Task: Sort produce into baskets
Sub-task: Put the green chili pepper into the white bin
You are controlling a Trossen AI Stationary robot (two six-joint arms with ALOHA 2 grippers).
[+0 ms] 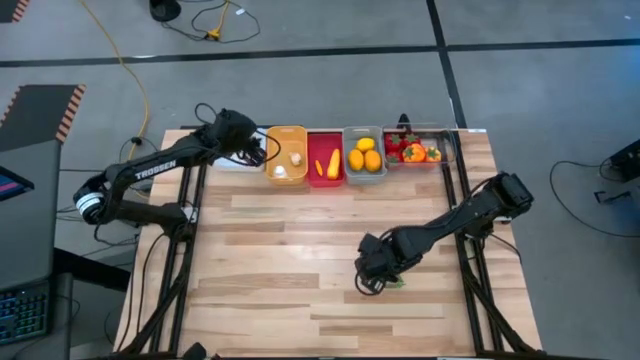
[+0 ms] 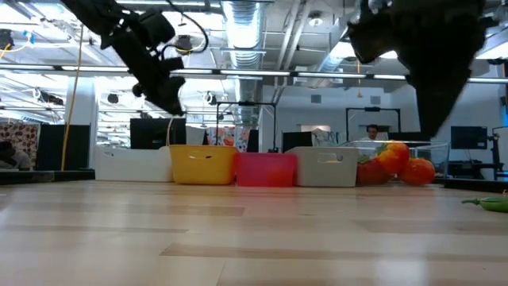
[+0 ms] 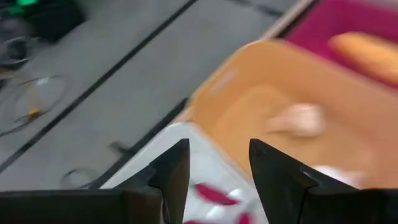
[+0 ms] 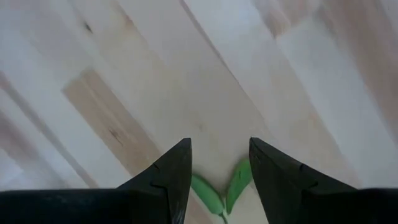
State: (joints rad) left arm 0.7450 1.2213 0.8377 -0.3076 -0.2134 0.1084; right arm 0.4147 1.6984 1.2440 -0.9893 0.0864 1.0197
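Note:
Five bins stand in a row at the table's far edge. The white bin [image 3: 205, 168] holds red chillies [image 3: 214, 193]. The orange bin [image 1: 286, 153] holds white garlic [image 3: 298, 118]. The red bin [image 1: 325, 160] holds yellow pieces, the grey bin [image 1: 364, 152] holds lemons, and the clear bin [image 1: 417, 147] holds tomatoes and peppers. My left gripper [image 3: 217, 168] is open and empty above the white bin. My right gripper [image 4: 219, 171] is open above two green pods, which lie flat on the table; they also show in the low view [image 2: 488, 203]. Its fingers stand on either side of the pods, apart from them.
The wooden table [image 1: 300, 250] is bare between the bins and my right gripper. Cables lie on the floor beyond the far edge. A person shows far back in the room [image 2: 371, 131].

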